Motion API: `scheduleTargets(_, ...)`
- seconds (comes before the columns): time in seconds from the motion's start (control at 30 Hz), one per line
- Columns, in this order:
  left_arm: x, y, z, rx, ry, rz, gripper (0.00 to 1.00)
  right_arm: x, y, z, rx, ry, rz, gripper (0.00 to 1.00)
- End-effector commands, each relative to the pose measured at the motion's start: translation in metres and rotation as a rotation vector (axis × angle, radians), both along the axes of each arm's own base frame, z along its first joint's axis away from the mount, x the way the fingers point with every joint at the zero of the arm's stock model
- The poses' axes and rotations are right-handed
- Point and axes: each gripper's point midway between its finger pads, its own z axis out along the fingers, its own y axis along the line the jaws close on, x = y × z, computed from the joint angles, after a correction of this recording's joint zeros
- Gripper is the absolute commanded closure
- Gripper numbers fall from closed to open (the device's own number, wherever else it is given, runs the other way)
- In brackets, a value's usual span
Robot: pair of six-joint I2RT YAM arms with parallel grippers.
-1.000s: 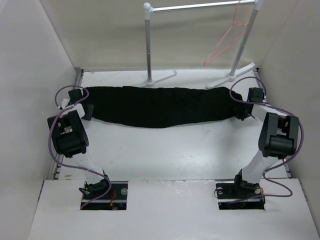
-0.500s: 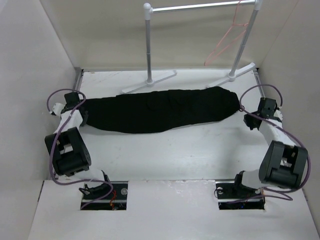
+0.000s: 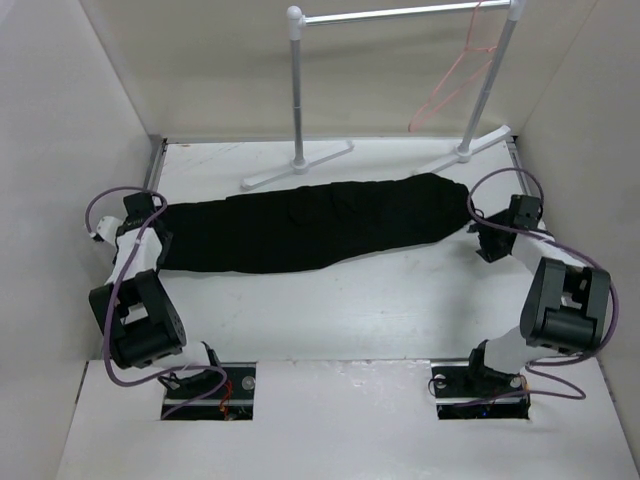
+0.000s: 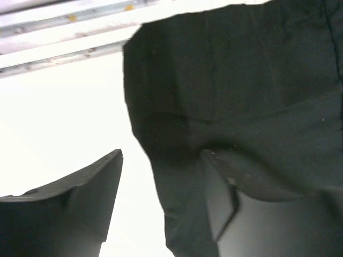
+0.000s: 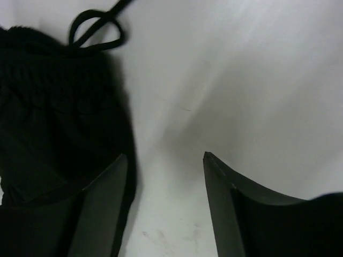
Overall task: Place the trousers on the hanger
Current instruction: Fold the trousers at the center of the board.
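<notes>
**Inspector:** Your claws, from above?
**Operator:** My left gripper (image 3: 158, 238) sits low at one end of the trousers (image 3: 310, 225), my right gripper (image 3: 482, 240) at the other. Jaws too small to judge. The hanger (image 3: 455, 80) hangs on the rail (image 3: 400, 14).
**Inspector:** Left wrist?
**Operator:** Jaws parted, trouser edge (image 4: 241, 80) between, unclamped.
**Inspector:** Right wrist?
**Operator:** Jaws parted, empty, waistband (image 5: 48, 107) beside one finger.

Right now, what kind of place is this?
Probably a robot test cell for garment handling: white walls box in a table holding trousers and a clothes rail with a hanger.
</notes>
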Motion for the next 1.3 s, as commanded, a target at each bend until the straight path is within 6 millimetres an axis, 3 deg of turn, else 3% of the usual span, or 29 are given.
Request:
scheduleTargets(0.0,-0.01,0.009,0.038,0.081,-0.048,0.027,0.39,0.049,0.012,0.025,-0.026,-0.141,0.095,0.34)
scheduleTargets(0.07,-0.001,0.005,0.061,0.106,-0.109,0.004,0.37,0.061,0.013,0.015,-0.012,-0.121,0.102,0.34)
scheduleTargets(0.13,0.009,-0.005,0.072,0.113,-0.132,-0.043,0.37,0.072,0.017,0.006,0.01,-0.105,0.11,0.36)
scheduleTargets(0.27,0.035,-0.051,0.067,0.08,-0.146,-0.199,0.38,0.085,0.016,-0.007,0.03,-0.077,0.097,0.45)
scheduleTargets(0.33,0.047,-0.083,0.055,0.064,-0.136,-0.289,0.38,0.092,0.018,-0.011,0.045,-0.069,0.092,0.59)
scheduleTargets(0.43,0.062,-0.117,0.042,0.057,-0.123,-0.386,0.39,0.091,0.021,-0.021,0.06,-0.028,0.074,0.89)
scheduleTargets(0.47,0.066,-0.126,0.039,0.052,-0.116,-0.41,0.39,0.089,0.02,-0.02,0.056,-0.023,0.06,0.94)
scheduleTargets(0.57,0.08,-0.148,0.037,0.04,-0.118,-0.465,0.39,0.067,0.008,-0.015,-0.005,-0.015,-0.014,0.99)
scheduleTargets(0.77,0.097,-0.165,0.037,0.024,-0.12,-0.532,0.39,0.006,0.0,-0.013,-0.063,0.022,-0.081,1.0)
scheduleTargets(0.93,0.083,-0.173,0.019,0.013,-0.055,-0.582,0.39,-0.049,-0.015,-0.016,-0.077,0.045,-0.161,1.0)
scheduleTargets(1.0,0.068,-0.171,0.011,0.011,-0.032,-0.585,0.39,-0.065,-0.029,-0.011,-0.095,0.032,-0.21,0.92)
scheduleTargets(1.13,0.047,-0.171,0.005,0.001,-0.013,-0.592,0.39,-0.067,-0.03,-0.009,-0.097,0.027,-0.215,0.9)
scheduleTargets(1.27,0.048,-0.186,0.016,-0.012,-0.049,-0.629,0.39,-0.067,-0.03,-0.009,-0.097,0.027,-0.215,0.9)
